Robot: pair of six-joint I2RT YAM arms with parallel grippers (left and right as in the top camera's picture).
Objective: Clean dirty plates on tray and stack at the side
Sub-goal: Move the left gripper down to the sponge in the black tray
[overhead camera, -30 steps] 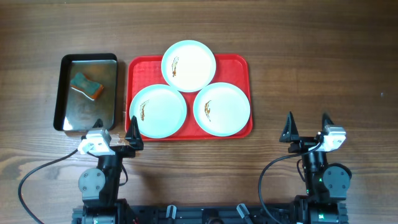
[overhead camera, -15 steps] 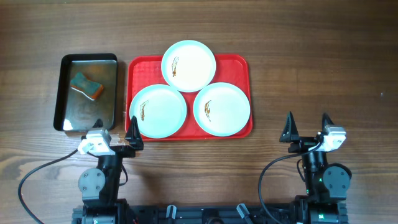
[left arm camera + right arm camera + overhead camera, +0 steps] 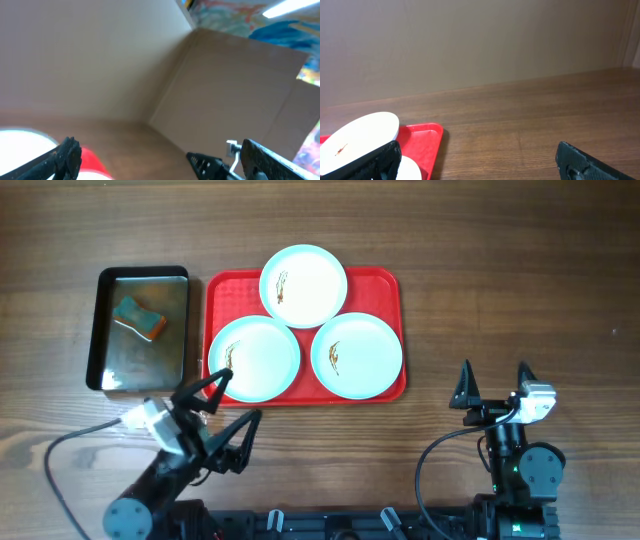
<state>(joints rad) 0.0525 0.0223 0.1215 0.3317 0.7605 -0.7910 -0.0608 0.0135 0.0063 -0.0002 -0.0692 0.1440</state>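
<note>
Plates number three, white and round, all lying on the single red tray [image 3: 386, 282]. The far plate [image 3: 303, 285] sits at the tray's back edge, with the near-left plate [image 3: 254, 358] and the near-right plate [image 3: 357, 354] side by side in front of it. Each carries one small brown smear. Just left of the tray is one dark pan [image 3: 150, 368] holding one green-and-orange sponge [image 3: 139, 318].

Only the overhead view shows the pan, the sponge and all three plates together on the wooden surface [image 3: 500, 260]. The right wrist view catches only a tray corner, one smeared plate [image 3: 360, 132] and a sliver of a second. The left wrist view is tilted and blurred. It shows mostly wall, with a scrap of white plate and red tray at the lower left.

The left arm leans diagonally toward the tray. The left hand [image 3: 243, 394] is spread wide and empty, one fingertip seen over the near-left plate's rim. The right arm stands straight at the near edge, well apart from the tray. The right hand [image 3: 494, 367] is also wide and empty.
</note>
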